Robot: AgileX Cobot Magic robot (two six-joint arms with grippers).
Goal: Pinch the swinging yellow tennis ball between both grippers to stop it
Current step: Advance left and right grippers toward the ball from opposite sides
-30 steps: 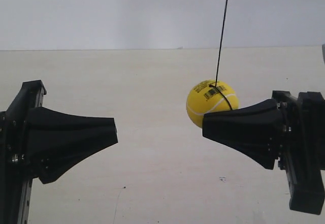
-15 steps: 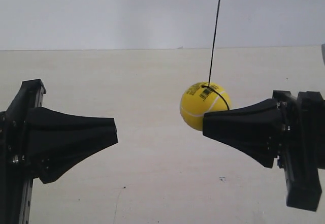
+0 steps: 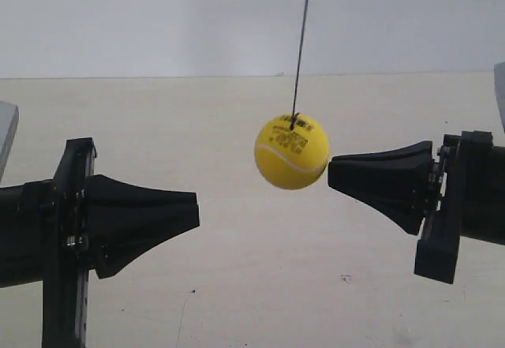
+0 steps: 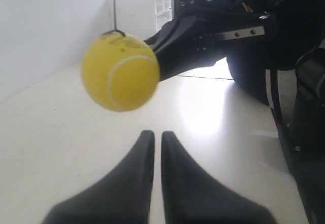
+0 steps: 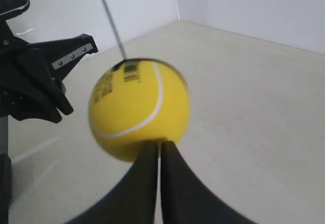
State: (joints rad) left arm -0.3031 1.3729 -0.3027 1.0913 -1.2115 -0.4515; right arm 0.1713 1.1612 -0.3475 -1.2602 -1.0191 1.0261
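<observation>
The yellow tennis ball (image 3: 292,152) hangs on a thin black string (image 3: 300,40) above the pale table, between the two black grippers. In the exterior view the right gripper (image 3: 330,176) points its wedge tip at the ball from the right, with the tip right at the ball's edge. The left gripper (image 3: 197,214) sits lower on the left, well short of the ball. In the right wrist view the ball (image 5: 139,109) is just beyond the shut right gripper (image 5: 160,144). In the left wrist view the ball (image 4: 121,71) floats ahead of the shut left gripper (image 4: 153,132), apart from it.
A pale tabletop (image 3: 252,285) lies below, with a white wall behind it. A white drawer unit (image 4: 152,10) stands in the far corner in the left wrist view. Grey edges of something show at the exterior view's left (image 3: 6,131) and right (image 3: 500,87) borders.
The ball has swung left, away from the right gripper it was overlapping. The left arm has pushed in toward the middle. The right gripper has drawn back and risen slightly.
</observation>
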